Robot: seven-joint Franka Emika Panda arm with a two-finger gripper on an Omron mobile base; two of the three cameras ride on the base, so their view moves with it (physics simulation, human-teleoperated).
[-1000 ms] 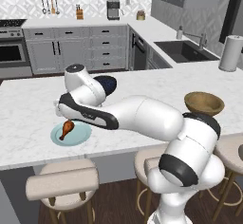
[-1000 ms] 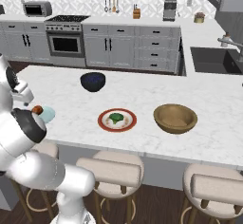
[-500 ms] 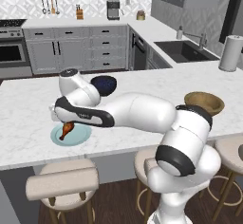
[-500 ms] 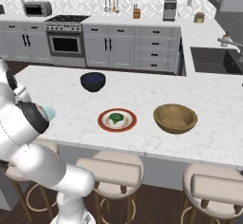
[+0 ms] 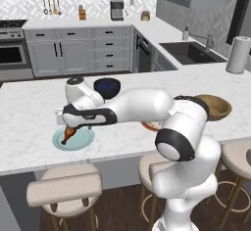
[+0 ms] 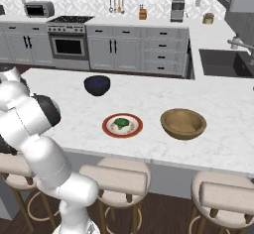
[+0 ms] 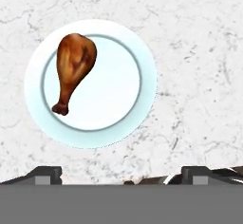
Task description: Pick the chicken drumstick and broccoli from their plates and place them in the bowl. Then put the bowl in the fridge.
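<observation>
a dark bowl [image 6: 96, 85] sits on the white marble counter [image 6: 149, 96]. padded stools [image 6: 115, 178] stand along the near side. behind are grey cabinets [image 6: 129, 53], an oven [image 6: 68, 43], a sink [image 5: 188, 52], a coffee machine [image 5: 116, 8] and a paper towel roll [image 5: 238, 55].

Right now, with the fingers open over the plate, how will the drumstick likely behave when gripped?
The drumstick is probably stiff and light. Its glossy rounded meat end may slip between the fingers, and the thin bone offers little to hold. Lying flat on the smooth plate, it could slide or pivot if nudged.
</observation>
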